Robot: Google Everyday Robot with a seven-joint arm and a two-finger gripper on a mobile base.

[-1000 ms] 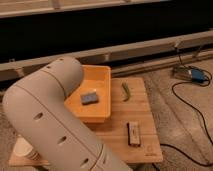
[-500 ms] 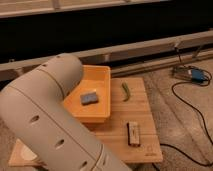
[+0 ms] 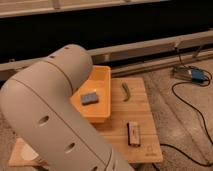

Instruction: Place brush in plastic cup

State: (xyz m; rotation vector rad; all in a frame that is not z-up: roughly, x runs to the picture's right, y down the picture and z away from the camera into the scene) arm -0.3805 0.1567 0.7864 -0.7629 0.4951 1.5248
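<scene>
Beige arm (image 3: 55, 115): fills the left and lower left of the frame and covers that end of the table.
Table (image 3: 145, 107): pale wood, running from the centre to the lower right.
Tray (image 3: 107, 92): orange, at the centre of the frame, with a small grey pad (image 3: 90, 97) lying inside it.
Block (image 3: 133, 134): light tan with a black side, on the lower right of the table, apart from the tray.
Green pod (image 3: 125, 91): on the wood just right of the tray.
Cup (image 3: 26, 157): only a white curved sliver shows at the lower left, under the arm; this is probably the cup.
Brush: hidden from view, so neither its place nor its long axis can be read.
Gripper: out of sight behind the arm, toward the lower left, with its fingers fully closed; whether they grip the brush cannot be told.
Key relation: the arm reaches toward the cup's corner, but which way the brush lies from the cup's mouth cannot be told.
</scene>
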